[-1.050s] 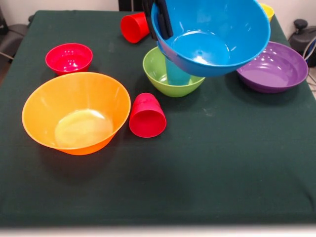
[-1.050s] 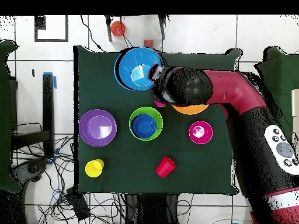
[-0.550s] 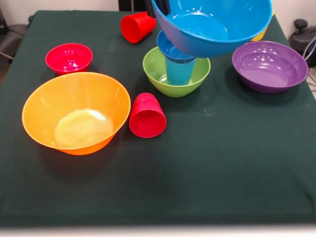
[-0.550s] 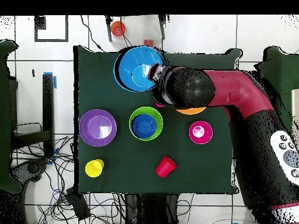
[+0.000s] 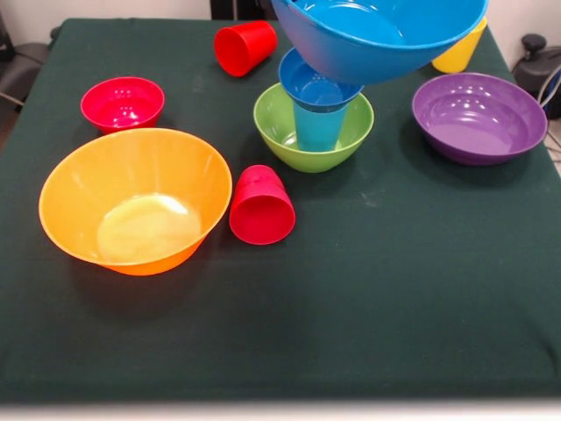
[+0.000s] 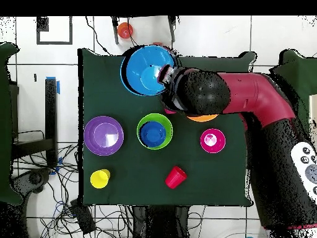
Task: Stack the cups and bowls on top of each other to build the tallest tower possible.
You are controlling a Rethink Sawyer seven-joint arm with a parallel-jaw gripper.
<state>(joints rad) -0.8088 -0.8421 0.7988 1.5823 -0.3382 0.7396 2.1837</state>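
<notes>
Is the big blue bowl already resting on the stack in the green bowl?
No, the big blue bowl hangs in the air off to one side of the green bowl.

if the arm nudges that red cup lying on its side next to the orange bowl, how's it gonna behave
The red cup lies on its side, so it would probably roll. It is tapered, so likely in a curve, perhaps against the orange bowl beside it. It looks like thin, glossy plastic: probably light, stiff and somewhat slippery to grip.

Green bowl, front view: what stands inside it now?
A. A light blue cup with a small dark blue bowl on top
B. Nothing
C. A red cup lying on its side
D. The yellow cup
A: inside the green bowl stands the light blue cup, carrying the small dark blue bowl.
</notes>
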